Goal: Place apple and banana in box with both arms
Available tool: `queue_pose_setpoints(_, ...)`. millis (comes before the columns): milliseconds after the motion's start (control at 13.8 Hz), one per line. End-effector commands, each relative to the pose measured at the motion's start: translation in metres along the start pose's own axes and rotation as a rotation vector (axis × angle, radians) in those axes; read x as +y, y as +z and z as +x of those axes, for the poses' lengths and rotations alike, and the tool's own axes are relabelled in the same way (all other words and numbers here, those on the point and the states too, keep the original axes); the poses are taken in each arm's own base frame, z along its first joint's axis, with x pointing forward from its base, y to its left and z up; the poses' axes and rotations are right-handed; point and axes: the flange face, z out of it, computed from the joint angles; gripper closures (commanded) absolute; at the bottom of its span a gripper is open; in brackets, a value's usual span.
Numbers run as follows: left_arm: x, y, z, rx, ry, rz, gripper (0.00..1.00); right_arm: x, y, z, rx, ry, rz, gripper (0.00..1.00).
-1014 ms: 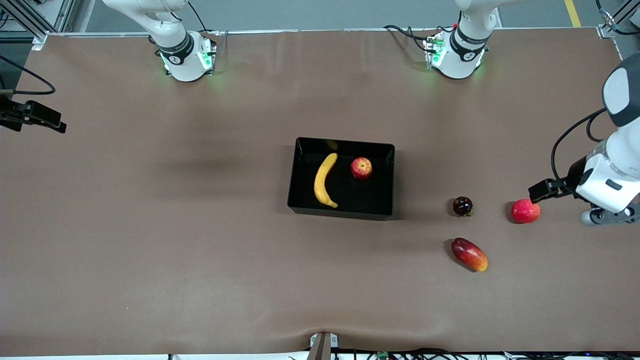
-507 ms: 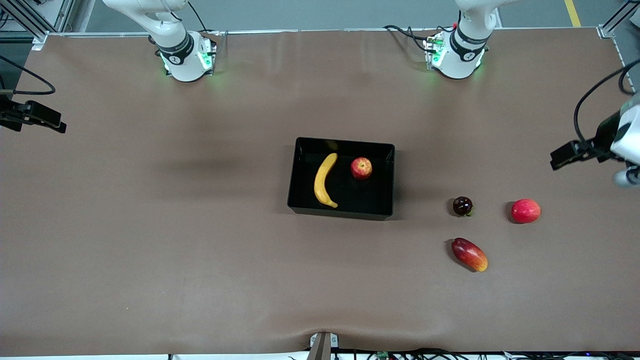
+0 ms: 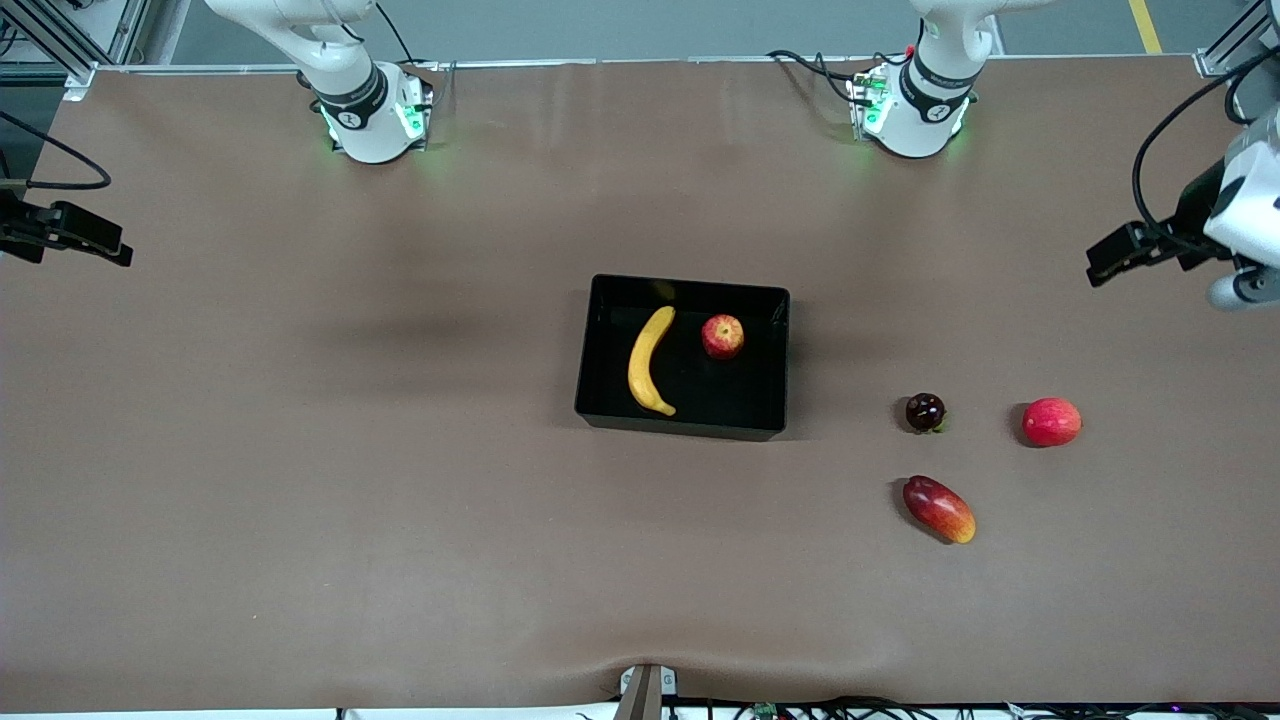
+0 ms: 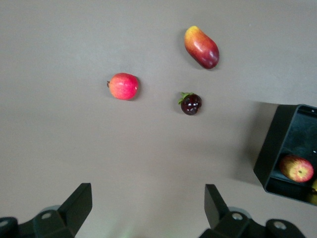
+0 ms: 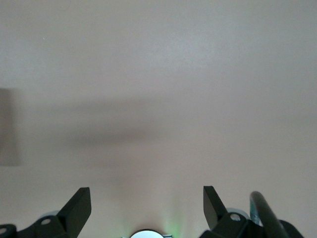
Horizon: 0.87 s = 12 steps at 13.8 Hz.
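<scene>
The banana (image 3: 649, 362) and the apple (image 3: 722, 336) are already lying in the box (image 3: 684, 425), and the left end effector (image 4: 147, 206), empty with fingers apart, is rising away from the counter (image 3: 300, 450) while the right end effector (image 5: 147, 203) is waiting, fingers apart, so the task is looking finished

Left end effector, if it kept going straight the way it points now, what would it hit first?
Probably just bare table. The left end effector is open and empty, facing down; the pink-red fruit and dark berry look off its line, though depth is unclear.
</scene>
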Motion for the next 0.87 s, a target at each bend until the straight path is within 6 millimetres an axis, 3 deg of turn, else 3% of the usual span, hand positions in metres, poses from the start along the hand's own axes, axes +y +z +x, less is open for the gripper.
queue_pose_setpoints(0,0.004,-0.012,-0.037,0.012,0.024,-0.010,0.00,0.003,-0.003,0.002,0.000,0.011,-0.008,0.00)
queue_pose_setpoints(72,0.012,-0.015,-0.043,0.003,0.041,-0.008,0.00,0.003,-0.003,0.002,0.000,0.011,-0.008,0.00)
queue_pose_setpoints(797,0.005,-0.044,-0.050,-0.030,0.098,-0.040,0.00,0.003,-0.003,0.002,0.000,0.012,-0.008,0.00)
